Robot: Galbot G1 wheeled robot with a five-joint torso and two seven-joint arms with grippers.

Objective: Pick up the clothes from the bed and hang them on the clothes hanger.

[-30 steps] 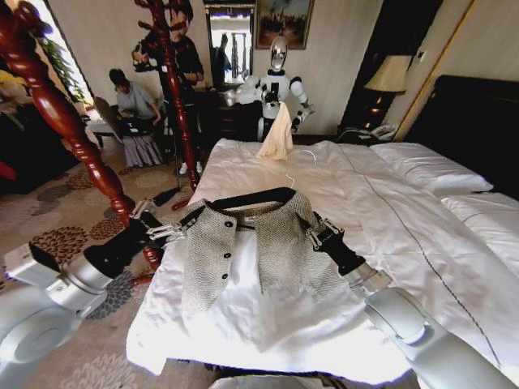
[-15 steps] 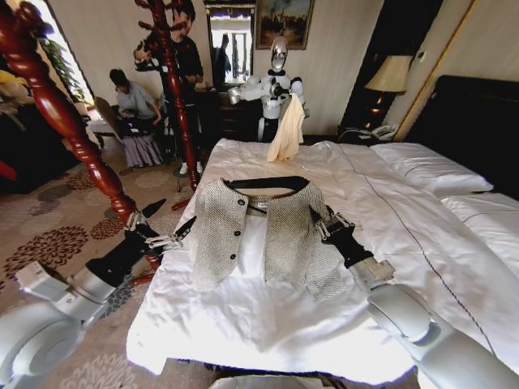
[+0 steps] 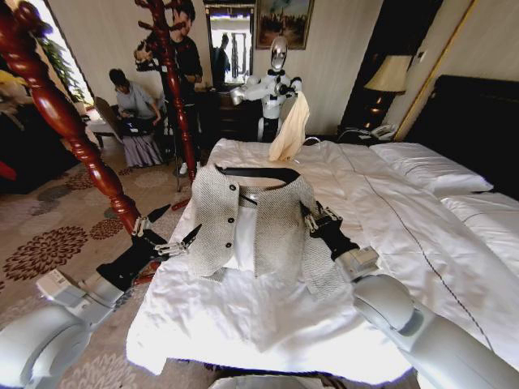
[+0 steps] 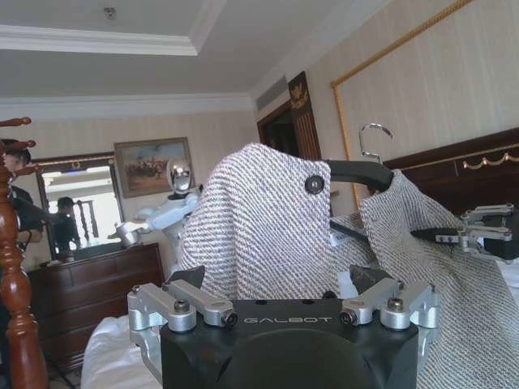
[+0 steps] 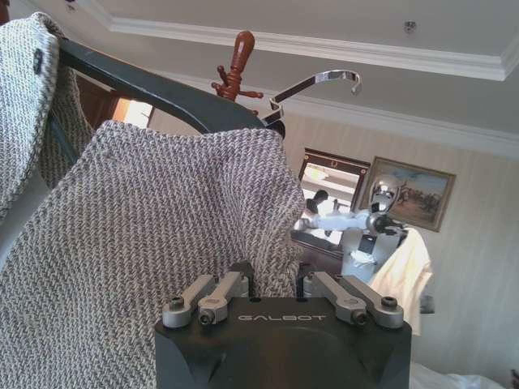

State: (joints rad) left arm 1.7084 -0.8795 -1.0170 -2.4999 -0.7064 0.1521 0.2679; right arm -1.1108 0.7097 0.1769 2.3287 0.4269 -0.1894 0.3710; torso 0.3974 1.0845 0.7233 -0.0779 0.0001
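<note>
**A:** Hotel bedroom, from the head view: we are standing at the side of the bed [image 3: 422, 219], white duvet ahead. The clothes [image 3: 259, 223], a grey tweed jacket, are hanging on the clothes hanger [image 3: 259, 173], raised above the duvet. Our right gripper [image 3: 312, 223] is pinching the jacket's shoulder; our left gripper [image 3: 166, 235] is hovering just beside it, fingers spread, holding nothing.

**B:** And the risk?

**A:** We are judging that one pinch of cloth is carrying everything, so the hanger could tip and slide out.

**B:** Left wrist view?

**A:** Jacket [image 4: 268, 227] draped over the hanger [image 4: 361, 172], close ahead.

**B:** Right wrist view?

**A:** Fingers [image 5: 212, 295] are clamping fabric [image 5: 162, 219]. The hanger's far end is hidden, and the fingertips are buried in cloth.
</note>
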